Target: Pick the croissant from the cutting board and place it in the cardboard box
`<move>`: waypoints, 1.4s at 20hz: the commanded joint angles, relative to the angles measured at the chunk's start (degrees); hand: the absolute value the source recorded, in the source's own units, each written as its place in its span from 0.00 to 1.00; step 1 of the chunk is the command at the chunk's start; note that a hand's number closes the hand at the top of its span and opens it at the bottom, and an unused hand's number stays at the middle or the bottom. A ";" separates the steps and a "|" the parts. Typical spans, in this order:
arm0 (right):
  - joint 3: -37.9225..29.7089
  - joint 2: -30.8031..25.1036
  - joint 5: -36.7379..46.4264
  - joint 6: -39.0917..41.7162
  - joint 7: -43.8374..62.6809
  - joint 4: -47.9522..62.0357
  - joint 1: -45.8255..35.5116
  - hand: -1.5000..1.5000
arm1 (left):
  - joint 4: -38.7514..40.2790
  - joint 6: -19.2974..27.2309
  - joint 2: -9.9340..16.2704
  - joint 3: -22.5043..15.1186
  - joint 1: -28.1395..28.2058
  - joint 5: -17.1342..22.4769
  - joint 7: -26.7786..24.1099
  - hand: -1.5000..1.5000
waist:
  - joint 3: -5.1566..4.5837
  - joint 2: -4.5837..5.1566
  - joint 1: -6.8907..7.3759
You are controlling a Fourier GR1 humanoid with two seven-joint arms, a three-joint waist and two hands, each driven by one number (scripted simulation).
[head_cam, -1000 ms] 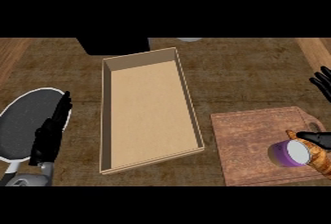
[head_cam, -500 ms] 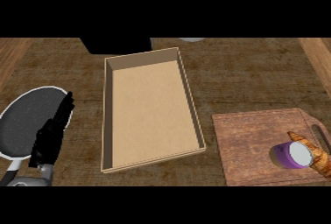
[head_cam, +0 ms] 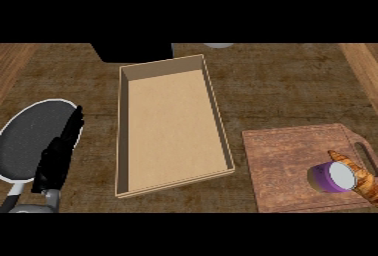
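The croissant [head_cam: 360,175] lies on the wooden cutting board [head_cam: 288,160] at the lower right, close to the view's right edge and touching a purple can [head_cam: 331,177]. The cardboard box [head_cam: 171,125] sits open in the middle, long and shallow, with nothing inside. My left hand [head_cam: 59,155] rests at the lower left with straight fingers pointing up, holding nothing, well left of the box. My right hand does not show in the head view.
A dark round pan with a white rim [head_cam: 29,135] lies under and left of my left hand. A black object [head_cam: 133,51] stands behind the box, with a pale round thing [head_cam: 218,45] beside it.
My right hand, which was at the right edge by the croissant, has drawn out of view. The croissant and can stay on the board. The left hand has barely moved.
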 commanded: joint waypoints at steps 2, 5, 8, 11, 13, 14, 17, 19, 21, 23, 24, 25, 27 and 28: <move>6.65 2.57 7.47 0.08 0.20 -1.46 0.59 0.00 | -0.38 -0.20 -0.48 0.74 0.38 -0.53 1.25 0.50 | -0.01 -0.06 -0.23; 6.27 5.02 9.80 -0.53 3.04 -1.89 0.60 0.00 | 0.56 -0.88 -1.00 1.77 0.47 -1.66 -0.62 0.50 | -0.02 -0.12 -0.57; 5.21 8.04 11.86 -0.04 7.43 -1.19 -1.46 0.00 | 0.84 -3.12 -0.90 3.63 0.60 -1.00 -1.38 0.50 | -0.03 -0.11 -0.55; 0.72 3.18 11.89 2.46 2.73 -1.49 1.56 0.00 | -3.98 -0.16 -3.70 1.10 2.09 -4.67 3.20 0.50 | -0.02 -0.18 -0.79; 3.01 8.67 15.93 -2.92 5.83 -2.46 4.10 0.00 | -6.04 -3.01 -1.59 3.16 2.54 -3.06 4.63 0.50 | -0.01 -0.20 -0.74; 2.61 7.87 16.68 0.36 6.04 -1.76 0.72 0.00 | 0.71 -3.28 -3.27 3.56 -1.72 -3.94 2.23 0.50 | -0.03 -0.11 -0.79; 0.40 8.97 16.30 3.63 9.56 -5.72 1.77 0.00 | 0.39 -3.47 -3.93 4.60 -1.80 -4.85 2.24 0.50 | -0.04 -0.16 -0.95; 1.71 11.22 20.67 -1.90 6.50 -3.04 4.69 0.00 | -2.48 -4.63 -3.48 5.26 0.24 -4.34 3.07 0.50 | -0.02 -0.16 -0.79; 0.12 11.19 21.77 -0.58 3.66 1.22 1.39 0.00 | 0.05 -5.55 -4.18 6.68 1.09 -4.43 -0.34 0.50 | -0.02 -0.12 -0.69; 0.30 12.57 23.18 -1.49 3.73 1.04 2.20 0.00 | -6.59 -6.16 -3.35 6.13 2.12 -5.28 5.80 0.50 | -0.01 -0.16 -0.65; -1.31 10.41 23.34 -2.96 -0.45 2.81 3.99 0.00 | -5.01 -5.77 -4.54 6.14 0.56 -5.20 6.03 0.50 | -0.01 -0.15 -0.79; -0.28 14.08 24.22 -2.39 2.79 3.49 0.76 0.00 | -4.21 -7.62 -3.79 7.32 3.53 -4.52 1.25 0.50 | -0.02 -0.13 -0.57; -0.52 14.09 25.35 -0.81 2.81 2.49 1.05 0.00 | -2.86 -5.91 -5.98 7.08 -0.12 -6.09 3.85 0.50 | -0.02 -0.11 -0.71; -1.57 14.61 25.05 -1.97 4.05 -2.44 5.50 0.00 | -0.70 -6.16 -6.63 6.66 0.30 -6.76 1.09 0.50 | -0.03 -0.16 -0.96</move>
